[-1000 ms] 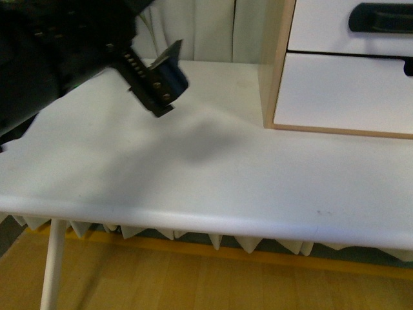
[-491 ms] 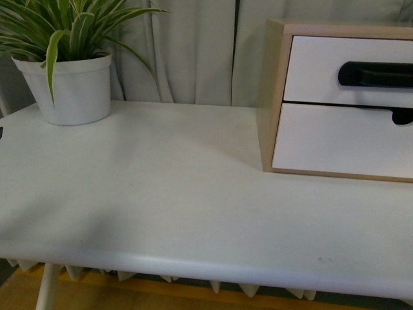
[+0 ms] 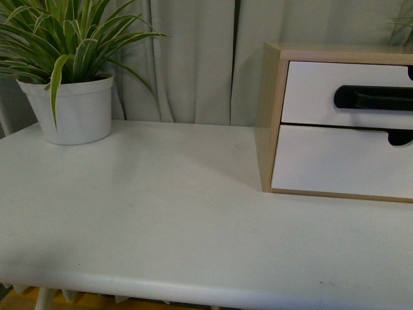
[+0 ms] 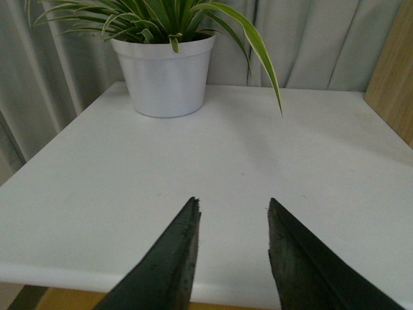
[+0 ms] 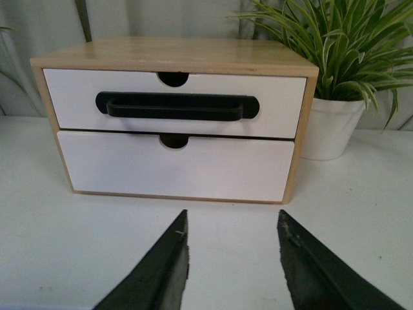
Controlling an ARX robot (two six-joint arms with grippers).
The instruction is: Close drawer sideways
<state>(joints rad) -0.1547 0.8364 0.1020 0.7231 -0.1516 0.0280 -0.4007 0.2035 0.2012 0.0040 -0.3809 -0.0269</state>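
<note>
The drawer (image 5: 274, 103), the upper one with the long black handle (image 5: 174, 106), sits in the wooden cabinet (image 5: 174, 55) at the right end of the white table (image 3: 161, 213), directly above a plainer lower drawer (image 5: 174, 168) that has only a small dark notch at its top edge. Seen from the right wrist, the drawer's white front lies level with the cabinet's frame, with only a thin dark seam around it and none of its wooden sides showing. On that evidence the drawer looks closed, or so nearly closed that any gap is too small to make out. The front view cuts off the right part of the cabinet, so it cannot confirm this across the full width. The right gripper (image 5: 232, 214) faces the cabinet from well back over the table, with its two fingers spread apart and nothing between them. The left gripper (image 4: 232, 201) is likewise spread and empty, pointing toward the potted plant (image 3: 74, 110) at the far left end of the table, well away from the cabinet. Neither arm shows in the front view, and nothing touches the drawer. Judging by this, the main work of the task appears finished. At most a final check or a light inward push on the front might be left, if it is not fully seated.
</note>
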